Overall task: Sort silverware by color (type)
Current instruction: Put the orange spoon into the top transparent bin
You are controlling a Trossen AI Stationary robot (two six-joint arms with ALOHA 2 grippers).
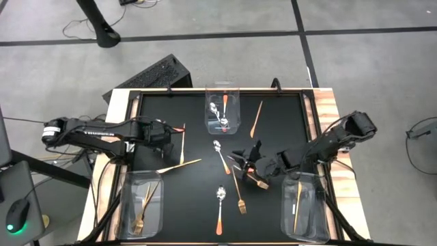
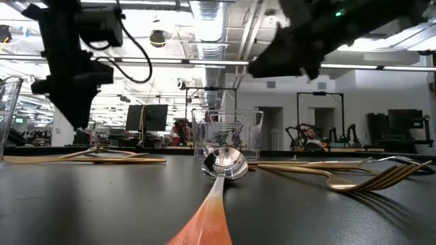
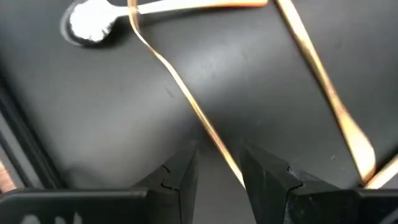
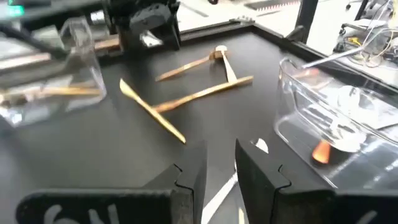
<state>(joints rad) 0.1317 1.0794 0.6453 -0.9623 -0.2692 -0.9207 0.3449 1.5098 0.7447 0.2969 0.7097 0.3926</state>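
Silverware (image 1: 220, 156) lies scattered mid-table: light, stiff, slippery, best pinched mid-handle. Left end effector (image 3: 217, 173), fingers apart, straddles a thin gold fork (image 3: 180, 87) near the left edge. Right end effector (image 4: 219, 163) hovers centrally, fingers apart, empty.

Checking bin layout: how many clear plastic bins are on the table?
3. One clear rectangular plastic bin at the mat's far edge centre, one bin at the near left corner, one bin at the near right corner. None looks hidden.
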